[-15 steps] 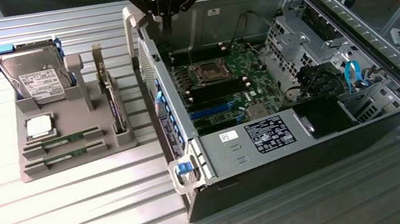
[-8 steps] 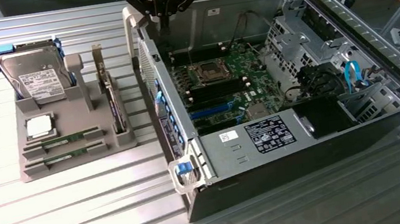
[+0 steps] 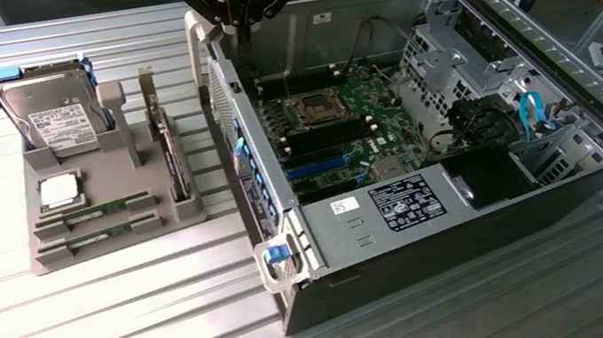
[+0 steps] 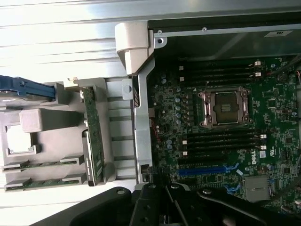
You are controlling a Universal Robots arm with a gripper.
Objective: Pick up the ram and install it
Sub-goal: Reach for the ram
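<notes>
Two ram sticks lie flat in slots at the front of a grey holder tray on the exterior view's left. In the wrist view the same two green sticks sit side by side. My black gripper hangs high over the open computer case's wall nearest the tray, well away from the ram. Its fingers are shut with nothing between them, and its dark body shows in the wrist view. Empty black memory slots flank the processor socket on the motherboard.
The tray also carries a hard drive, a square silver processor and an upright card with a metal bracket. The open computer case lies on a slatted metal table, with cables and a drive cage inside.
</notes>
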